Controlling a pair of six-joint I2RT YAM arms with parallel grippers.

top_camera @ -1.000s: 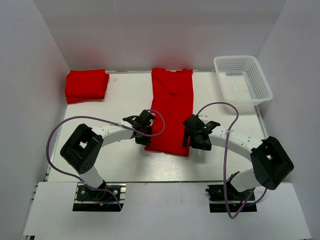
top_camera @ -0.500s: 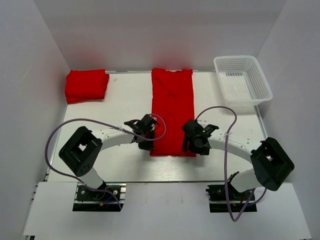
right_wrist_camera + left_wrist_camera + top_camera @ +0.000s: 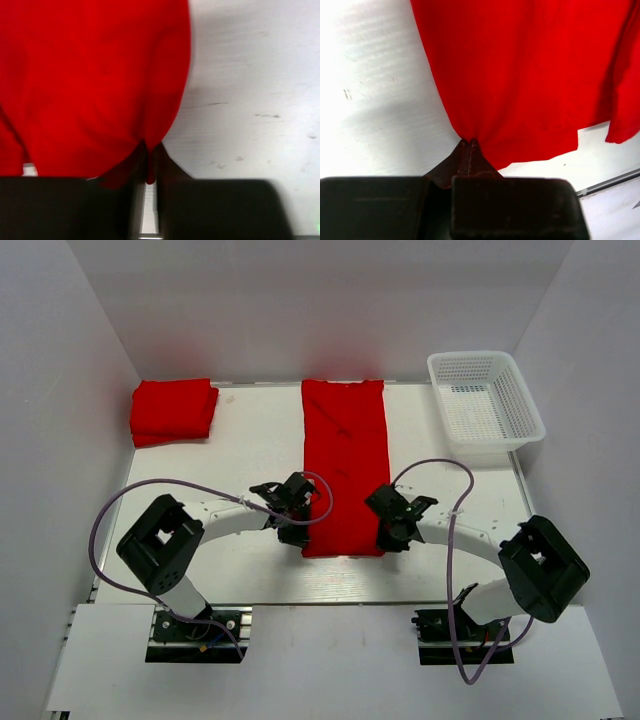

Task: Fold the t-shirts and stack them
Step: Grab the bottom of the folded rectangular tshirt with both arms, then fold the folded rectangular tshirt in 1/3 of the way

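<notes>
A red t-shirt (image 3: 344, 460), folded into a long narrow strip, lies down the middle of the table. My left gripper (image 3: 297, 531) is shut on its near left corner, where cloth (image 3: 520, 75) bunches into the closed tips of that gripper (image 3: 469, 142). At the near right corner my right gripper (image 3: 388, 537) is shut too, with a fold of red fabric (image 3: 100, 85) pinched in it (image 3: 151, 150). A second t-shirt (image 3: 173, 410) sits folded at the back left.
A white mesh basket (image 3: 485, 400) stands at the back right. White walls close in the table on three sides. The table's near edge (image 3: 330, 602) runs just behind both grippers.
Both grippers have drawn back slightly toward the near edge. The right gripper has closed on the near right corner. The left one stayed shut.
</notes>
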